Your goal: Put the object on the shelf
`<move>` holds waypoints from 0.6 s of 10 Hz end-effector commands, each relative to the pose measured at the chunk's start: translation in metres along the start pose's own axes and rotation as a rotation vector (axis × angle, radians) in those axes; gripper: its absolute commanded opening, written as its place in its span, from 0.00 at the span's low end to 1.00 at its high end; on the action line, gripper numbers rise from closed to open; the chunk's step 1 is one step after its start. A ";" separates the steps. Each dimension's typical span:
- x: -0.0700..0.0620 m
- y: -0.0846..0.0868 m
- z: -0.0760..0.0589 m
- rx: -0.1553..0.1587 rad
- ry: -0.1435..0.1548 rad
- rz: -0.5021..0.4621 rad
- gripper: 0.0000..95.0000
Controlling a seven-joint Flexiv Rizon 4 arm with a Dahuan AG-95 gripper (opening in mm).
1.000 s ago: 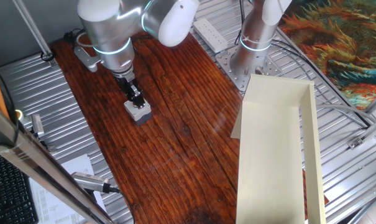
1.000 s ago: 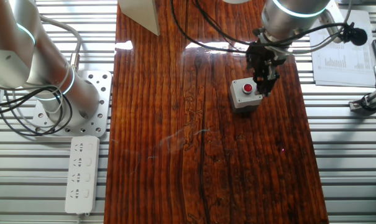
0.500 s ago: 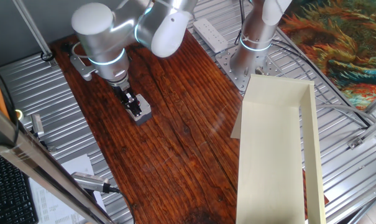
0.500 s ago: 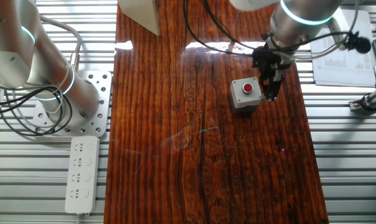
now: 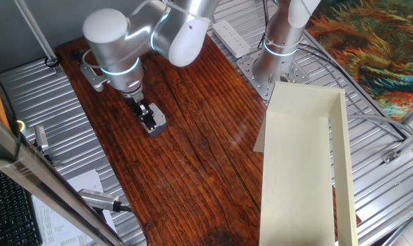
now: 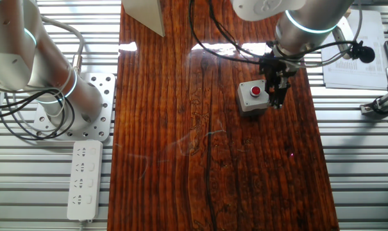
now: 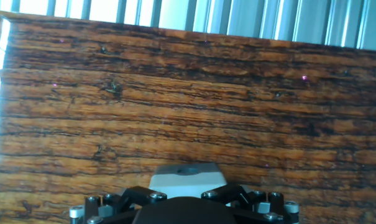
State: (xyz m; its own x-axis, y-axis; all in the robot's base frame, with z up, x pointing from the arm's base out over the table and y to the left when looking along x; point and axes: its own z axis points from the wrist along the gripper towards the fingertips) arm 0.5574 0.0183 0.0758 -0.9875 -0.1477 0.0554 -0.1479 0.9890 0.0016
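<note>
The object, a small light-grey box (image 5: 157,124) with a round red button on top (image 6: 256,91), stands on the dark wooden tabletop (image 5: 192,157). My gripper (image 6: 275,96) is low over the box, touching or almost touching it, not around it. Its fingers are wide open and hold nothing. In the hand view only the box's pale top (image 7: 186,176) shows at the bottom edge, above the gripper's dark body; the fingertips are hidden there. The shelf (image 5: 298,164), a long cream panel with a raised side wall, lies far from the box at the table's other end; only its corner (image 6: 144,14) shows in the other fixed view.
A second arm's base (image 5: 280,42) stands on a metal plate beside the shelf. A white power strip (image 6: 84,179) lies off the wood near that base. Papers (image 6: 351,58) and tools lie on the ribbed metal surface by my arm.
My gripper has moved down a little over the box. The box has stayed put.
</note>
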 end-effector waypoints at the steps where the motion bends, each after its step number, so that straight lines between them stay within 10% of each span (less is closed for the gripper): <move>1: 0.002 -0.002 0.002 0.003 -0.004 -0.009 1.00; 6: 0.016 -0.004 0.014 0.005 -0.007 -0.023 1.00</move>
State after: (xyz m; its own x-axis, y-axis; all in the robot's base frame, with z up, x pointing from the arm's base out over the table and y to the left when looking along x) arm 0.5399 0.0129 0.0629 -0.9845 -0.1688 0.0470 -0.1692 0.9856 -0.0031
